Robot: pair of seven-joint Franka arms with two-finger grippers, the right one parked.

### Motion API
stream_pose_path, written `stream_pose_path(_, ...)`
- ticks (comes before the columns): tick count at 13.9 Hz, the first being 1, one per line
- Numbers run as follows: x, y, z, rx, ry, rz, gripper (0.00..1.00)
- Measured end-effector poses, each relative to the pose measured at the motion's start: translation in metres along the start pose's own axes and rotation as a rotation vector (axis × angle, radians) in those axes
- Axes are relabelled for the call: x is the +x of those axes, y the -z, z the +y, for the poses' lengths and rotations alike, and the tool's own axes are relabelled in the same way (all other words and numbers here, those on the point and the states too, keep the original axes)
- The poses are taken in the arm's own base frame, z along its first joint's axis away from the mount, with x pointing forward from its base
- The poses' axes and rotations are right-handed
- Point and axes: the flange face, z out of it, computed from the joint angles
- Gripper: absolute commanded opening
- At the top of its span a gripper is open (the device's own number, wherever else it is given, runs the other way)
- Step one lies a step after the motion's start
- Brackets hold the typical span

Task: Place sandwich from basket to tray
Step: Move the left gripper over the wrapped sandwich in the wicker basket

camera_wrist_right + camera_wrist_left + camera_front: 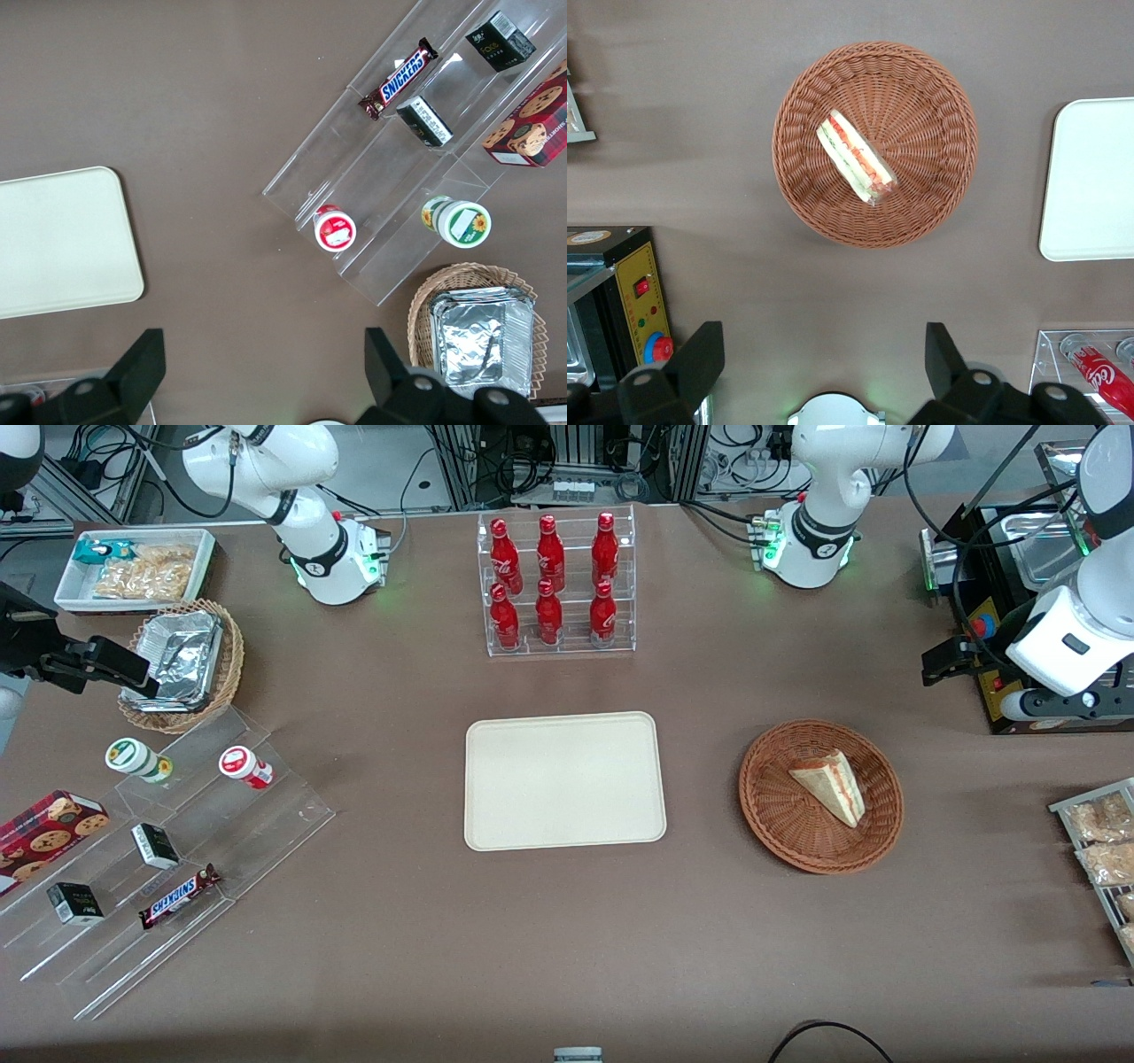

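The sandwich is a pale bread wedge with red and green filling, lying in the round reddish-brown wicker basket. The cream tray lies flat and bare beside the basket, at the table's middle. My left gripper hangs high above the table, farther from the front camera than the basket and toward the working arm's end. It is open and empty. The left wrist view looks down on the sandwich in the basket, with the tray's edge and my wide-open gripper.
A clear rack of red bottles stands farther from the front camera than the tray. A black appliance sits by my gripper. Snack packets lie at the working arm's end. Acrylic steps, a foil-filled tan basket and a white bin lie toward the parked arm's end.
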Motion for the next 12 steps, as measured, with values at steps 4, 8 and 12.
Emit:
stream_pose_path(4, 0.002, -0.005, 0.003, 0.001, -0.006, -0.008, 1.0)
stream_pose_path(8, 0.018, -0.05, 0.009, 0.003, -0.016, -0.019, 1.0)
stream_pose_path(12, 0.031, -0.117, 0.018, 0.004, -0.031, -0.007, 1.0)
